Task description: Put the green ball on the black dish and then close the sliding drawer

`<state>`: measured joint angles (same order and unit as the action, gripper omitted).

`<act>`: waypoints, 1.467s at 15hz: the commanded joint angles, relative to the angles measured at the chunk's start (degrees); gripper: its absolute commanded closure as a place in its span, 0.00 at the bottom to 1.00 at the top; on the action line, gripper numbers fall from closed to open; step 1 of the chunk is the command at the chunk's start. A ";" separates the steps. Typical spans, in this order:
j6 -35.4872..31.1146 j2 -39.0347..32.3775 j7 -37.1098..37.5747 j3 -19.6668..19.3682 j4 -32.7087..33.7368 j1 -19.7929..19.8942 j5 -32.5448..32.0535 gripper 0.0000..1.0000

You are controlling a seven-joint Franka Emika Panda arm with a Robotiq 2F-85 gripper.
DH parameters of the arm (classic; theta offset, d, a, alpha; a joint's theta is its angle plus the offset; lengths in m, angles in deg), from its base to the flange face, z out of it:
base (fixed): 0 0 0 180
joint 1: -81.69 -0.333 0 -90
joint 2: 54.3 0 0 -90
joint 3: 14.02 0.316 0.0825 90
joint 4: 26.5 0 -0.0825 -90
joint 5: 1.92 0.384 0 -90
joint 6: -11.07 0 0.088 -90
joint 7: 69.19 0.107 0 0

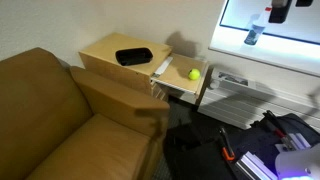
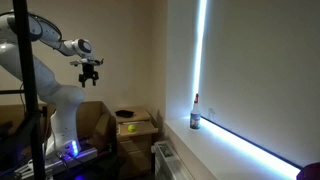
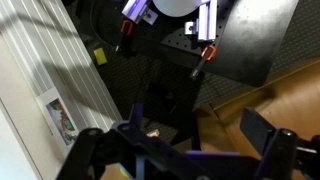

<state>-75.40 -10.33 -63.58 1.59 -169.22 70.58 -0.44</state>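
Green ball [image 1: 194, 73], a small bright yellow-green sphere, lies right of centre in an exterior view, on the floor of the pulled-out light tan wooden sliding drawer [image 1: 176, 84] of a small side cabinet. The shallow black rectangular dish [image 1: 133, 56] sits empty on the cabinet top, up and to the left of the ball and near it.

Handling, as judged from appearance: the ball resembles a tennis ball, so it is probably light, slightly yielding, not fragile, and fuzzy enough to resist slipping. Being round, it is apt to roll if nudged. The best hold would be from above, with one finger on each side across its widest girth, while minding the drawer walls.

Tool: the dark two-finger Robotiq gripper [image 2: 90, 76], on the white robot arm [image 2: 40, 40], hangs in the upper left of an exterior view, with the ball in the lower centre, well apart and far below. In the wrist view the fingers, at the lower edge, stand spread wide with nothing between them. The ball cannot be made out there.
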 commanded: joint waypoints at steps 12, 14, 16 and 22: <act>-23.55 -3.99 11.07 -6.21 -17.66 5.59 4.14 0.00; -24.19 -7.00 11.23 -7.00 -17.46 6.30 4.83 0.00; -24.37 -8.12 11.36 -7.19 -17.27 6.39 4.92 0.00; -23.55 -12.83 13.95 -12.47 -10.47 16.23 -4.62 0.00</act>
<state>-92.50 -16.87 -51.58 -9.84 -180.42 83.61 -4.31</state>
